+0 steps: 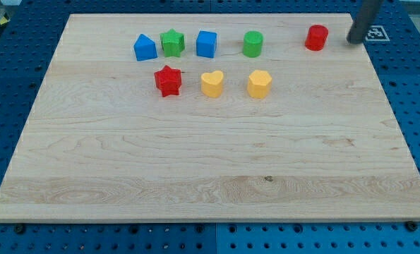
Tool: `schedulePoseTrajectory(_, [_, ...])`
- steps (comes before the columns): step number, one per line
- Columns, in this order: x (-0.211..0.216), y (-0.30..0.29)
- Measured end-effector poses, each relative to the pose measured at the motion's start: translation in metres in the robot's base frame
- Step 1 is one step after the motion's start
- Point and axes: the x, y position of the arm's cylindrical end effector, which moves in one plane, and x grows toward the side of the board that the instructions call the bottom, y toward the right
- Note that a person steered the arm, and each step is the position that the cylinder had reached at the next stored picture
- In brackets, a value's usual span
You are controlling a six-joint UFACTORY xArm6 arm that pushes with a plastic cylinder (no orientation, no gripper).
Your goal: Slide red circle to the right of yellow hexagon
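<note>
- The tip [351, 40] is a bare rod with nothing to open or close, just right of the red circle [316, 37].
- The yellow hexagon [259, 83] sits lower left of the red circle.

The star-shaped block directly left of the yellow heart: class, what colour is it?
Red. The red star shows plainly in the camera view, the only view.

red circle [317, 37] upright, right of yellow hexagon [260, 83]
</note>
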Motion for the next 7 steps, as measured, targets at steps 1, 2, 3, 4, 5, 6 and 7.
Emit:
schedulePoseTrajectory(1, [-0.054, -0.008])
schedulePoseTrajectory(2, [-0.054, -0.025])
schedulePoseTrajectory(3, [-0.035, -0.044])
schedulePoseTrajectory(4, [-0.002, -0.059])
schedulePoseTrajectory(5, [0.027, -0.076])
schedulePoseTrajectory(6, [0.051, -0.089])
schedulePoseTrajectory(7, [0.075, -0.092])
